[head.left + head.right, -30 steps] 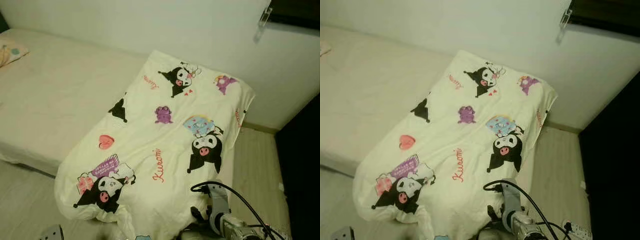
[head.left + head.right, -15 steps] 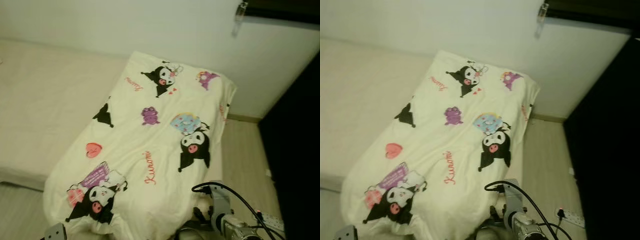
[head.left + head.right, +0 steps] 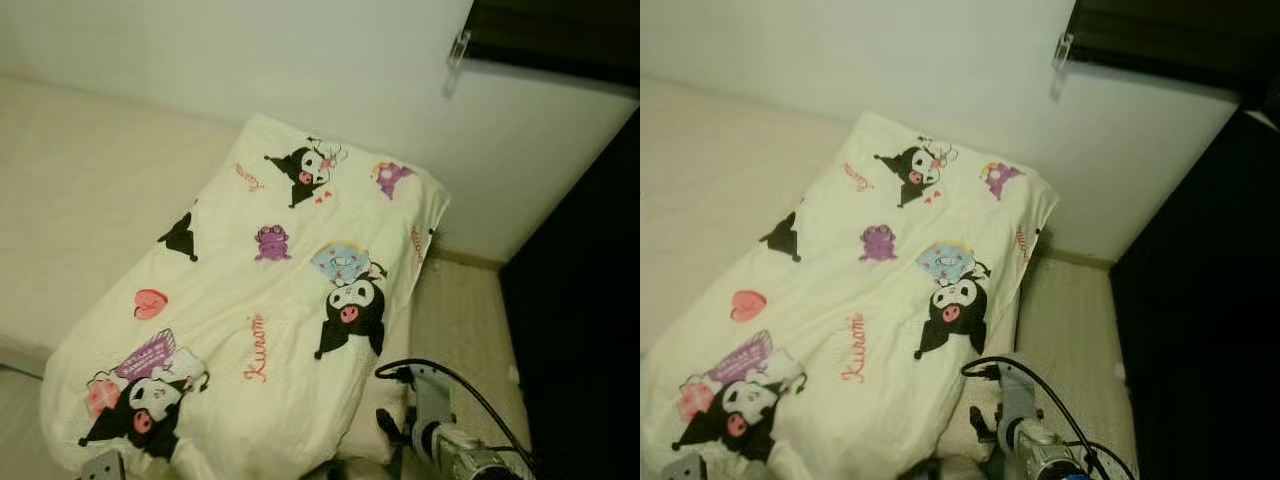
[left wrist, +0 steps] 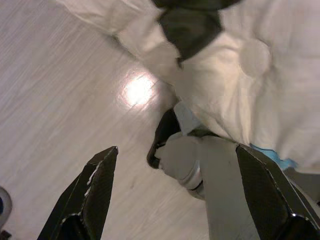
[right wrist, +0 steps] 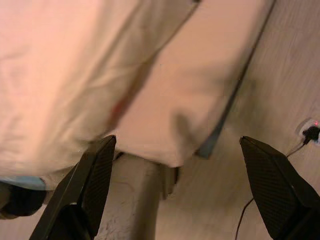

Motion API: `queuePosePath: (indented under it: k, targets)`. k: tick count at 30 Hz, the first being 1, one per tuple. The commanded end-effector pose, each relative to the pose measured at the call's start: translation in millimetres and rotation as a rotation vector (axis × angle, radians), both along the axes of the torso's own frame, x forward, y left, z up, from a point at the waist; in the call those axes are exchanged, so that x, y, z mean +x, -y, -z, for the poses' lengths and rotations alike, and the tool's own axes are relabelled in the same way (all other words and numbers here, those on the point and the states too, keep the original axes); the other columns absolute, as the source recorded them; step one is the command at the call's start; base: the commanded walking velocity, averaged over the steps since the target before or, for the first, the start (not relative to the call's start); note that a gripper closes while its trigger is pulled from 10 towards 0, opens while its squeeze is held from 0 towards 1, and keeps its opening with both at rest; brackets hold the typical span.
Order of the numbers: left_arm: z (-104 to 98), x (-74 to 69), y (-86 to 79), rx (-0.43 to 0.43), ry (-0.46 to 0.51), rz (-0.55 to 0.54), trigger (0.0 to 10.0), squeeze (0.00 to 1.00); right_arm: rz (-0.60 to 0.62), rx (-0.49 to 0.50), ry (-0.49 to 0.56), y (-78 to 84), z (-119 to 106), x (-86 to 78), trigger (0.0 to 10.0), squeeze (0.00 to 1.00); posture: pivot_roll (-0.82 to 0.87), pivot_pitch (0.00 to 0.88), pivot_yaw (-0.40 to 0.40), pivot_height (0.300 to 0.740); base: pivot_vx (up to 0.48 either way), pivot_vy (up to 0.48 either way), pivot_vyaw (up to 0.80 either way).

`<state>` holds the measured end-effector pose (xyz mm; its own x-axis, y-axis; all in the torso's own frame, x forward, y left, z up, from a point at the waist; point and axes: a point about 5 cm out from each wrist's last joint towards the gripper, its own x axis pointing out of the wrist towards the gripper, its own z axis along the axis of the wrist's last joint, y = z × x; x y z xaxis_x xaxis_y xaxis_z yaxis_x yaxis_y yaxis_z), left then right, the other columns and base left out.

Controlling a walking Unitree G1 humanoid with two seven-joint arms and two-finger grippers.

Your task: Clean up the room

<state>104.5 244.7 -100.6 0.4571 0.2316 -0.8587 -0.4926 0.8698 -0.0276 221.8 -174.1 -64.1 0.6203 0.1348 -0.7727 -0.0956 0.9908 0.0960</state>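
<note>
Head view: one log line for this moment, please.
scene: printed duvet spread over bed | left gripper: open, low, over floor | right gripper: open, beside bed edge | holding: nothing

**Cartoon duvet spread over the mattress**

A cream duvet [image 3: 270, 320] lies flat and crosswise on the mattress [image 3: 90, 210], covering its right part from the wall side to the near side. It is printed with black-and-white cartoon figures, a pink heart, purple and blue motifs and red script. Its near corner droops over the mattress edge toward the floor.
</note>
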Motion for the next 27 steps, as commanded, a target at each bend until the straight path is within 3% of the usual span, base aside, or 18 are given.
queuePosePath:
  k: [1, 4, 27]
  targets:
    - [3.5, -5.6, 7.0, -0.027, -0.021, 0.007, 10.0, 0.00, -0.001, -0.018, -0.031, 4.2, 3.9, -6.7, 10.0, 0.00, -0.13, 0.000, 0.029, 0.740, 0.000, -0.480, 0.00]
    - [3.4, -5.1, 7.3, -0.025, -0.022, 0.010, 10.0, 0.00, -0.006, -0.021, -0.036, 4.1, 4.3, -7.3, 10.0, 0.00, -0.13, 0.000, 0.030, 0.740, 0.000, -0.480, 0.00]
    - [4.9, -7.6, 9.1, -0.028, -0.041, -0.015, 10.0, 0.00, -0.008, -0.026, -0.057, 5.3, 6.7, -11.4, 10.0, 0.00, -0.14, 0.007, 0.027, 0.740, 0.000, 0.000, 0.00]
